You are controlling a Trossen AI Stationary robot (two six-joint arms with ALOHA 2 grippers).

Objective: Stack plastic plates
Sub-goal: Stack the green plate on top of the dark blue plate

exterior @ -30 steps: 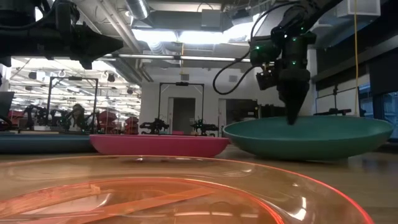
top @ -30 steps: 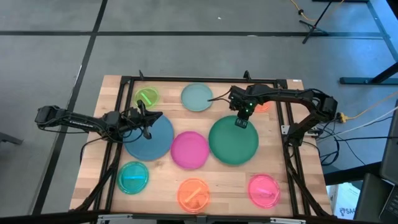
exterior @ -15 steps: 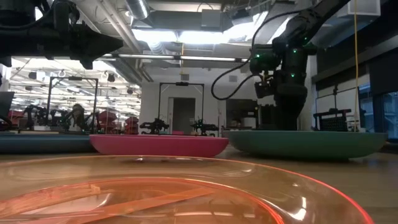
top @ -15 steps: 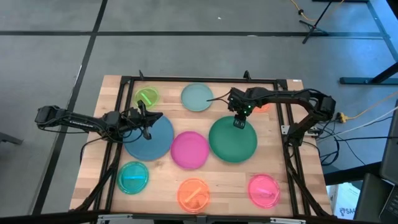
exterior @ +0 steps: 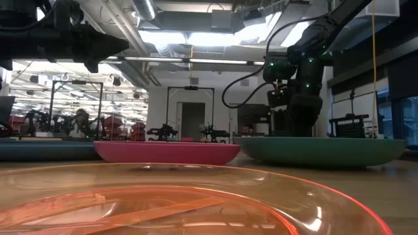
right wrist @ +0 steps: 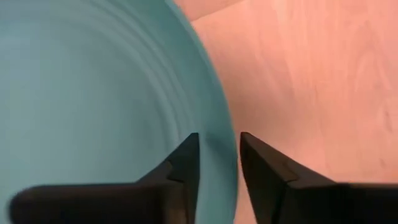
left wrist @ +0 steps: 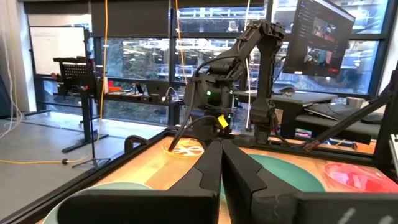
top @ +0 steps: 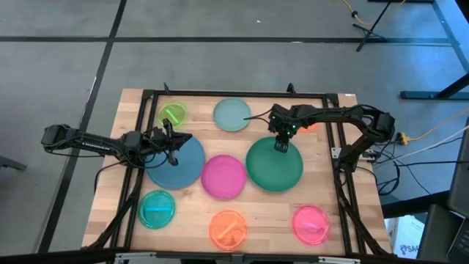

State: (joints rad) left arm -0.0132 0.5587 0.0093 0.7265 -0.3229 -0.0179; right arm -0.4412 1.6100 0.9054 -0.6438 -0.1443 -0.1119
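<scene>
The dark green plate point(top: 275, 167) lies flat on the table at centre right, and it also shows in the low view point(exterior: 320, 150). My right gripper point(top: 281, 144) stands at its far rim, closing on it. My left gripper point(top: 179, 138) is shut and empty. It hangs high over the far rim of the blue plate point(top: 176, 165), as the low view point(exterior: 104, 46) shows. The magenta plate point(top: 223, 176) lies between the blue and green plates. The pale teal plate point(top: 232, 114) and the lime plate point(top: 174, 115) lie at the far edge. My right gripper is closing on the dark green plate at its far rim point(right wrist: 217, 149), one finger inside the rim and one outside. The fingers point(right wrist: 258, 168) come from above, pointing down. The plate lies flat with its bottom on the table.
Small plates lie along the near edge: cyan point(top: 156, 209), orange point(top: 228, 229) and pink point(top: 311, 224). Another orange plate point(top: 313, 126) sits half hidden behind my right arm at the far right. A dark frame point(top: 339, 158) runs along the table's sides.
My right gripper has gone down at the green plate's far rim. That rim was tipped up toward the near side a second ago. It has come down, and the plate now lies flat on the table.
</scene>
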